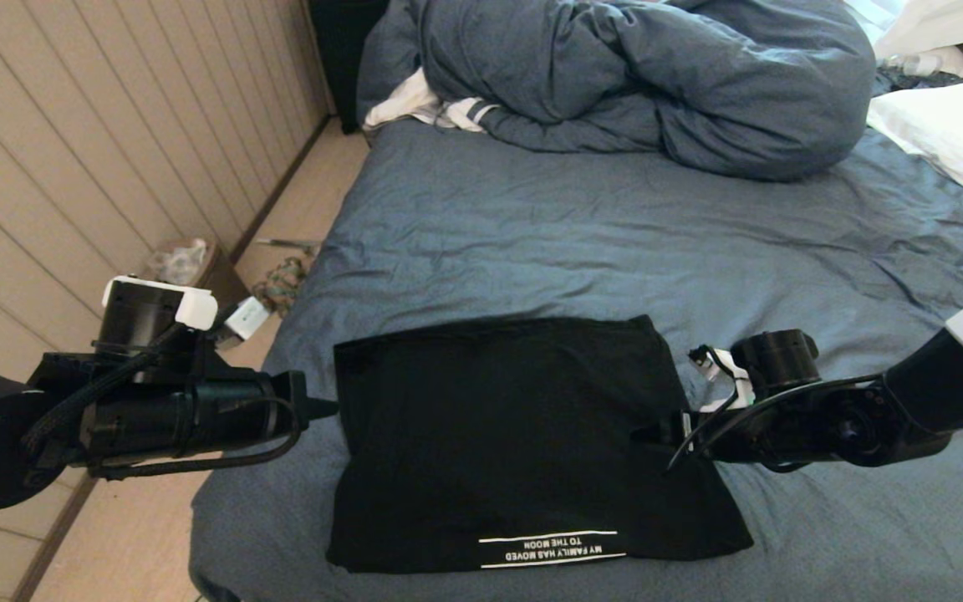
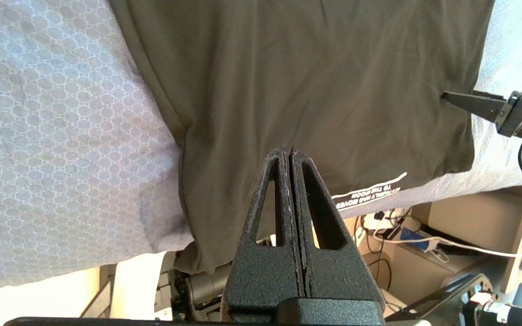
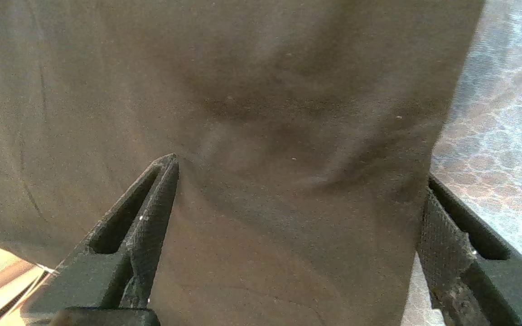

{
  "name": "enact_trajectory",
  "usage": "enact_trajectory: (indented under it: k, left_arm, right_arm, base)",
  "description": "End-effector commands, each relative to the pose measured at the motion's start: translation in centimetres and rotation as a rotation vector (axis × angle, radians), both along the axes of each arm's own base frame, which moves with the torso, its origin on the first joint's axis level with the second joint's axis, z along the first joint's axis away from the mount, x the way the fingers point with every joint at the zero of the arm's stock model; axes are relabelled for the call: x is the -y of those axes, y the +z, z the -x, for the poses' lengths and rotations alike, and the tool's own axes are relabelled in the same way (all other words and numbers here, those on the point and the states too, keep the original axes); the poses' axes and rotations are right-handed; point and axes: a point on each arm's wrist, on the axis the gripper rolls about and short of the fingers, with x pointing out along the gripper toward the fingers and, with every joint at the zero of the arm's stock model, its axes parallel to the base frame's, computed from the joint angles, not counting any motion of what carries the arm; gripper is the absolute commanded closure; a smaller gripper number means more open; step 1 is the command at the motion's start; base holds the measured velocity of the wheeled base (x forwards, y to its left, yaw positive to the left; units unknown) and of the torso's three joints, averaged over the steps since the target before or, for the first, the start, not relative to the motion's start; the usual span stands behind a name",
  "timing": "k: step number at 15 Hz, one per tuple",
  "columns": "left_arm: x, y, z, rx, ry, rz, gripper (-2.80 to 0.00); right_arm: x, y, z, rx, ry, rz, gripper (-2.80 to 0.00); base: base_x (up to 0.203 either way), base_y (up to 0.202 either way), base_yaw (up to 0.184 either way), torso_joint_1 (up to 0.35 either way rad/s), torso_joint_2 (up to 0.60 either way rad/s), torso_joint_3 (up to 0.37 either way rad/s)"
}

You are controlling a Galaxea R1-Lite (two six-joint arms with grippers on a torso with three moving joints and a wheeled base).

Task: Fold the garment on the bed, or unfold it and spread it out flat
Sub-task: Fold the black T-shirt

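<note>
Black garment point(image 1: 515, 435) hides right hand's point(image 3: 297, 190) spread fingertip; left hand point(image 2: 290, 156) pinched together.

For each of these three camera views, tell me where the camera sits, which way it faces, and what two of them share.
Head view: on the robot's head, looking forward and down at the bed; both arms show.
Left wrist view: behind the shut left gripper, facing across the garment to the right gripper.
Right wrist view: behind the open right gripper's fingers, close over the garment.
Shared: head and left wrist views both show the white text.
</note>
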Motion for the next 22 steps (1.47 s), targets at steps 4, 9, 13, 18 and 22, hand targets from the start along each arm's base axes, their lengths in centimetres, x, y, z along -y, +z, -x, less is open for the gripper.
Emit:
enact_trajectory:
  k: [4,9,13,18,22]
  left_arm:
    - [0.0,0.1,0.1,0.000,-0.001,0.007,0.00]
    - [0.3,0.0,0.3,-0.005,-0.014,0.005,0.00]
    - [0.8,0.0,0.9,-0.007,-0.039,0.006,0.00]
    - [0.7,1.0,1.7,0.014,-0.063,0.042,0.00]
    - [0.7,1.2,1.8,0.013,-0.065,0.054,0.00]
  right_arm:
    - [-0.1,-0.2,0.1,-0.005,0.005,0.000,0.00]
    - [0.7,0.3,0.5,0.010,-0.010,0.010,0.00]
    - [3.9,0.8,0.8,0.040,-0.068,0.044,0.00]
    - [8.2,1.2,1.6,0.055,-0.168,0.078,0.00]
    - [10.4,1.8,2.4,0.072,-0.222,0.095,0.00]
  base:
    - [0.000,0.000,0.000,0.000,0.00,0.000]
    - [0.000,0.000,0.000,0.000,0.00,0.000]
    - [0.000,0.000,0.000,0.000,0.00,0.000]
    - [0.000,0.000,0.000,0.000,0.00,0.000]
    - [0.000,0.000,0.000,0.000,0.00,0.000]
